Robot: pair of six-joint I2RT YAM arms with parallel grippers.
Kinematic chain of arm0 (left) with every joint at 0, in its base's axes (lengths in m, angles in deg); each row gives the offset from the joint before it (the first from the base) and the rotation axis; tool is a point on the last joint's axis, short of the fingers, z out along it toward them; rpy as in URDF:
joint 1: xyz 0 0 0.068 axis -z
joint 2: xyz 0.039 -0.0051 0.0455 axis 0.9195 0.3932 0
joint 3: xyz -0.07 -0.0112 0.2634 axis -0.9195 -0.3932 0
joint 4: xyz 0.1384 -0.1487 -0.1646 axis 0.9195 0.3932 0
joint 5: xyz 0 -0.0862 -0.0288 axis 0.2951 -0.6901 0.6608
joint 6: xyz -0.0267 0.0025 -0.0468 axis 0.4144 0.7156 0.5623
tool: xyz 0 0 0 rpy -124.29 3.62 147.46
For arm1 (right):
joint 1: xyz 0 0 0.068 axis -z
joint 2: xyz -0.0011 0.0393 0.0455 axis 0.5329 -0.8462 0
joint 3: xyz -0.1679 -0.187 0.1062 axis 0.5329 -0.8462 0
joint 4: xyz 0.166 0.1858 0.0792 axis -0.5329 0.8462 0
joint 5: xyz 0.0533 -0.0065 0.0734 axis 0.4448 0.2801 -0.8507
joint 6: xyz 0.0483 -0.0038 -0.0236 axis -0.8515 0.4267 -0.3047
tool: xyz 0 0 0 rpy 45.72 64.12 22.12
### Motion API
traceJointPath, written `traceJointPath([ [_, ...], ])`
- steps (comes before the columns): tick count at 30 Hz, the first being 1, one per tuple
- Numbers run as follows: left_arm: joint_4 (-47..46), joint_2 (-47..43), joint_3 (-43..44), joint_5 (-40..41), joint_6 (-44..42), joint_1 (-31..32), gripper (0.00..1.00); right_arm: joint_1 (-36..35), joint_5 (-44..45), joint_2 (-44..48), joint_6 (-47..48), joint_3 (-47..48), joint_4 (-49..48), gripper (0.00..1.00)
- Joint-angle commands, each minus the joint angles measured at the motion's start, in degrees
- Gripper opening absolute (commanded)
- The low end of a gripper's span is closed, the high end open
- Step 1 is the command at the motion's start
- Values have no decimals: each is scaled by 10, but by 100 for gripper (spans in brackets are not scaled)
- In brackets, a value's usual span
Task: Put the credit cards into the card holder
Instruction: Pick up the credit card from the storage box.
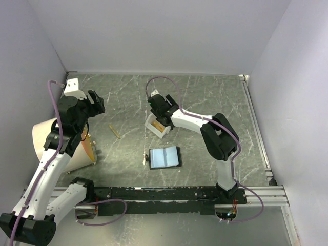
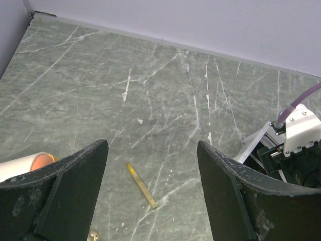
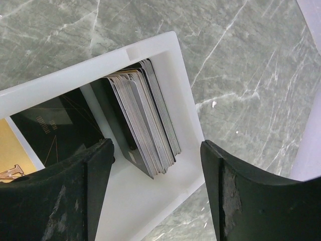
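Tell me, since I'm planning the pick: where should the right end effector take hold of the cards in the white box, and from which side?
Probably pinch the cards at their upper edges from above, jaws across the faces. They stand on edge, packed together inside the white box, whose walls block sideways approaches.

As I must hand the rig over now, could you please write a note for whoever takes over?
Left pincer: open, empty, above the table.
Right pincer: open, empty, over the white box.
Credit cards: stacked on edge inside that box.
Card holder: lying open on the table, apart from the box; no card seen in it.
Done: nothing visible.
Left: pick cards, slip them into the holder.
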Motion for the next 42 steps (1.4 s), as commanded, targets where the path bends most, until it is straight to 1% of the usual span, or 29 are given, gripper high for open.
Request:
traceJointPath([
  [1,-17,-5,-4,-7,-6,-2,82,-6,16,11,-8,14,4,71],
  [8,-18,-5,-4,-8,-8,-2,82,-12,-3,13,-4,15,1,61],
  [14,-18,-6,-5,-7,-8,-2,82,-12,-4,-5,4,20,-3,53],
  [25,-18,-3,-4,-7,-8,-2,82,-10,-3,-42,19,26,-15,48],
  [29,-18,-3,-4,-8,-8,-2,82,-10,10,-44,23,25,-20,44],
  [34,-18,-3,-4,-8,-8,-2,82,-11,22,-34,23,21,-28,37],
  [39,-18,-5,-4,-8,-8,-2,83,-10,32,-26,25,16,-38,28],
  [42,-18,-4,-4,-9,-8,-2,82,-10,36,-22,25,16,-40,25],
])
